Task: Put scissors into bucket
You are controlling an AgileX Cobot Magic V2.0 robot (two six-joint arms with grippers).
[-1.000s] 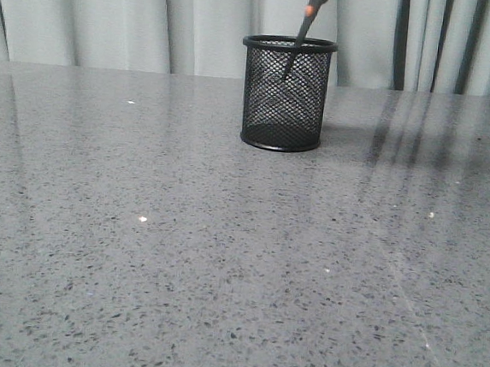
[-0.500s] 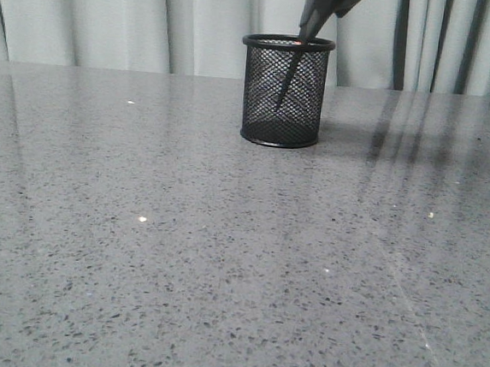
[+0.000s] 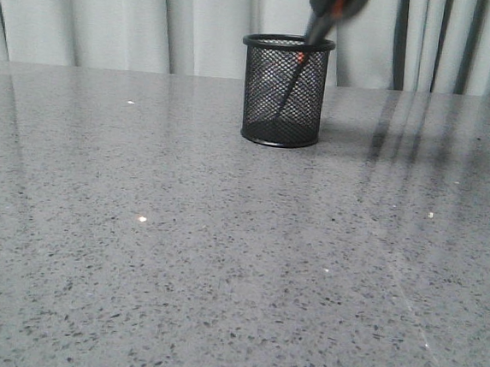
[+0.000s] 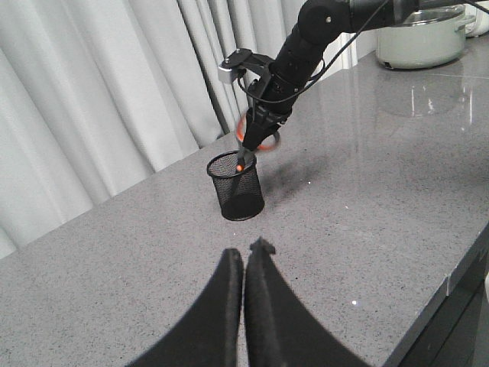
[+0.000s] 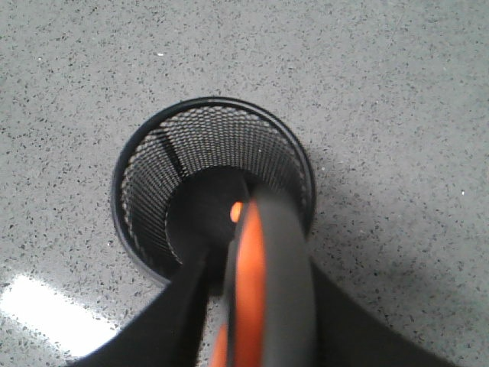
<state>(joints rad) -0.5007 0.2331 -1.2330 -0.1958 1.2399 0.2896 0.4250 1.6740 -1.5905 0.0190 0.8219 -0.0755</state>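
It looks like a kitchen-style test setup. A speckled grey stone surface (image 3: 221, 259) fills the frame, pale curtains (image 3: 113, 17) hang across the top, and a lidded cooking pot (image 4: 424, 38) sits upper right.

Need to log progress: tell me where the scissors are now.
In the front view, the scissors stand tilted, blades inside the bucket, handles above its rim, at the table's far middle.

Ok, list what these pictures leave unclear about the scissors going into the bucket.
- Front view: the right gripper is cut off by the top edge; the scissors handles are motion-blurred.
- Right wrist view: the handle hides whether the blade tips touch the bucket bottom.
- Left wrist view: the right gripper is too small and blurred to tell whether it grips.
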